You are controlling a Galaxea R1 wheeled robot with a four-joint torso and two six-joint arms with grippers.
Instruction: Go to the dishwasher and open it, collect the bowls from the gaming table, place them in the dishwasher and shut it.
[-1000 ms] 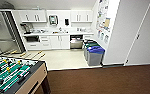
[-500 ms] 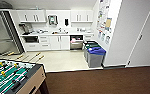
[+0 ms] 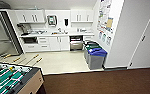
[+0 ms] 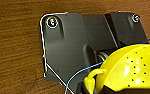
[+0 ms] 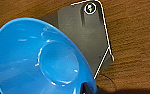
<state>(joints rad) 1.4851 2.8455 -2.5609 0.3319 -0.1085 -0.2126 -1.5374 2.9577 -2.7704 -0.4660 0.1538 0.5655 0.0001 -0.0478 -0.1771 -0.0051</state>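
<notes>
Blue and shiny, the bright blue round plastic bowl (image 5: 41,57) hangs over the brown wood-look floor in the right wrist view. A dark tip of the right fingers (image 5: 88,88) sits on its rim, so I think they are closed on it. The yellow plastic bowl with small holes (image 4: 131,70) hangs over the same kind of floor in the left wrist view. The left fingers (image 4: 111,90) look like a dark band under its edge, and I think they are gripping it too. The steel-fronted dishwasher (image 3: 76,45) is far ahead, under the white kitchen desk (image 3: 66,34) on the back wall. Its top part looks dark, as if it is open, but it is too far away to be sure. The job now, I think, is to carry both bowls to it. To do that well, the robot should roll slowly and hold both bowls level and tight, so none slips out. The way goes over the dark brown carpet (image 3: 103,82) and onto the pale kitchen floor (image 3: 58,61), so the edge between them needs a gentle crossing. A green table-football table with yellow figures (image 3: 11,77) stands close on the left. Grey bins with blue and green lids (image 3: 96,58) stand on the right, just beside the dishwasher. They could get in the way. A thin blue cable (image 4: 76,77) runs near the yellow bowl and should not catch on it.
</notes>
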